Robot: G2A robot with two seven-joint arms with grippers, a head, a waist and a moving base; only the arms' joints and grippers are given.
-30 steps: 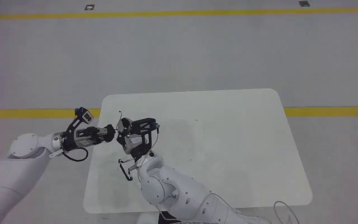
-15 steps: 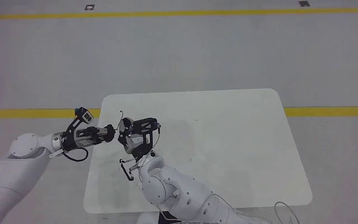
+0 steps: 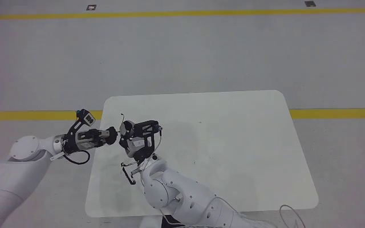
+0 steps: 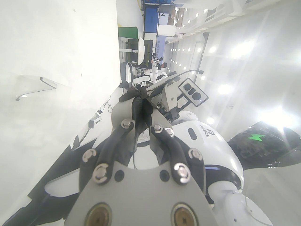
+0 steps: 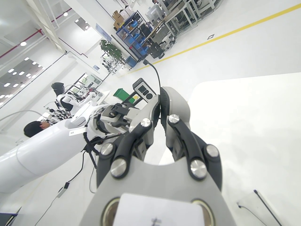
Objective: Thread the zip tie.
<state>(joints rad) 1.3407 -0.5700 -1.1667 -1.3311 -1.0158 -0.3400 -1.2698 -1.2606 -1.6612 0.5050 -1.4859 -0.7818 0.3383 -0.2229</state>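
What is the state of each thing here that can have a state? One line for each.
zip tie, held in the air by both grippers, one end curving free; threaded or not, cannot tell.
left gripper, shut on the zip tie.
right gripper, shut on the zip tie.

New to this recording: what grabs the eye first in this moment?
The eye goes first to the left tool and the right tool, which meet tip to tip high above the white table, near its left edge. Both are pinched shut on a thin black zip tie. Its free end curves up and away from the right tool's fingers.
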